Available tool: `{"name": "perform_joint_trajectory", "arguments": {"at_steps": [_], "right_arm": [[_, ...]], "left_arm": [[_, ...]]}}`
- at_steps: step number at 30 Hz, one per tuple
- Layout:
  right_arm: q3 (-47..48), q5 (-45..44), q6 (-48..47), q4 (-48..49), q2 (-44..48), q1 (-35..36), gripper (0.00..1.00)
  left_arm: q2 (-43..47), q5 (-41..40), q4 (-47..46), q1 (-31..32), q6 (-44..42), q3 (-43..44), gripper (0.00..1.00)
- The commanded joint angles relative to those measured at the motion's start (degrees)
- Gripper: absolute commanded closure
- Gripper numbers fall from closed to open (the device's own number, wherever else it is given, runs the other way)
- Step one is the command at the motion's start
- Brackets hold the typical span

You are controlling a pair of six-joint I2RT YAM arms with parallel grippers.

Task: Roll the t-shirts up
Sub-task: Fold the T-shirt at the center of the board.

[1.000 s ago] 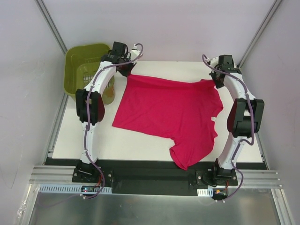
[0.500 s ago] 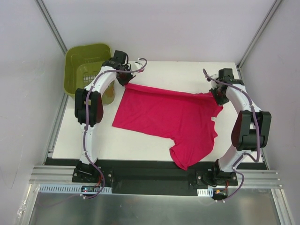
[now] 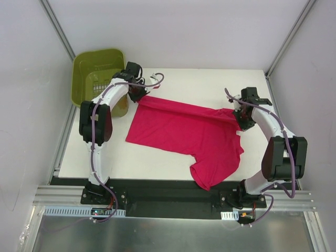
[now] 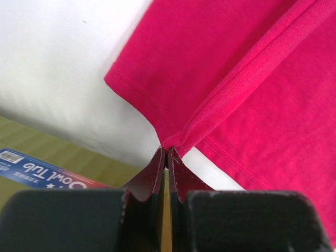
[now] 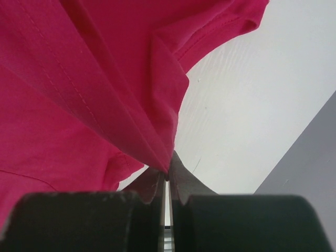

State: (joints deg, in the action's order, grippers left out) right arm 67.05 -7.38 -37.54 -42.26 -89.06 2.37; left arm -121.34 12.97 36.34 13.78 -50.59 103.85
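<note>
The magenta-red t-shirt point(image 3: 184, 134) lies spread on the white table, its far edge lifted and folded toward me. My left gripper point(image 3: 140, 96) is shut on the shirt's far left corner; in the left wrist view the gripper point(image 4: 167, 151) pinches a bunched hem of the shirt point(image 4: 247, 79). My right gripper point(image 3: 239, 116) is shut on the far right corner; in the right wrist view the gripper point(image 5: 168, 171) clamps a fold of the shirt point(image 5: 79, 79). One sleeve point(image 3: 210, 173) hangs over the near table edge.
A green plastic basket point(image 3: 92, 76) stands at the far left corner, partly off the white table point(image 3: 205, 84); it also shows in the left wrist view point(image 4: 63, 157), with a printed label on its outside. Grey walls enclose the cell.
Both grippers have drawn the shirt's far edge toward the near side, folding it over the shirt. The right arm has moved nearer.
</note>
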Motion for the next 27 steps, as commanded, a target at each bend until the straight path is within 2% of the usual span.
{"name": "perform_joint_trajectory", "arguments": {"at_steps": [1, 14, 17, 18, 19, 20, 22, 24, 27], "right_arm": [[-1.0, -0.2, 0.8, -1.5, 2.1, 0.2, 0.99], [-5.0, 2.0, -1.2, -3.3, 3.1, 0.5, 0.99], [-3.9, 8.7, -2.2, -9.6, 2.3, 0.5, 0.79], [-1.8, 11.1, -2.2, -11.2, 2.0, 0.5, 0.71], [-0.4, 12.2, -2.0, -12.5, 1.4, 0.4, 0.68], [1.1, 13.5, -1.8, -13.4, 1.4, -0.6, 0.66], [6.4, 17.8, -0.9, -14.2, 0.6, -2.2, 0.62], [10.5, 18.5, -0.2, -13.6, -1.0, -3.8, 0.62], [17.4, 15.8, 0.8, -12.1, -6.6, -5.1, 0.61]], "left_arm": [[4.5, 0.2, 0.8, -0.4, -1.8, -2.9, 1.0], [7.3, 0.7, 0.8, -0.3, -0.7, -10.1, 1.0], [7.5, -0.3, 0.9, -0.2, -0.4, -10.3, 1.0], [8.0, -0.1, 0.8, -0.2, -0.4, -9.9, 0.94], [9.3, 0.8, 0.8, -0.2, -0.2, -9.6, 0.86], [10.0, 2.9, 0.8, -0.1, 0.1, -9.1, 0.71], [11.3, 5.0, 0.9, 0.3, 0.4, -7.3, 0.59], [11.0, 6.3, 0.9, 1.3, 1.6, -4.5, 0.54], [7.3, 5.3, 1.0, 2.9, 4.6, -0.6, 0.55]]}}
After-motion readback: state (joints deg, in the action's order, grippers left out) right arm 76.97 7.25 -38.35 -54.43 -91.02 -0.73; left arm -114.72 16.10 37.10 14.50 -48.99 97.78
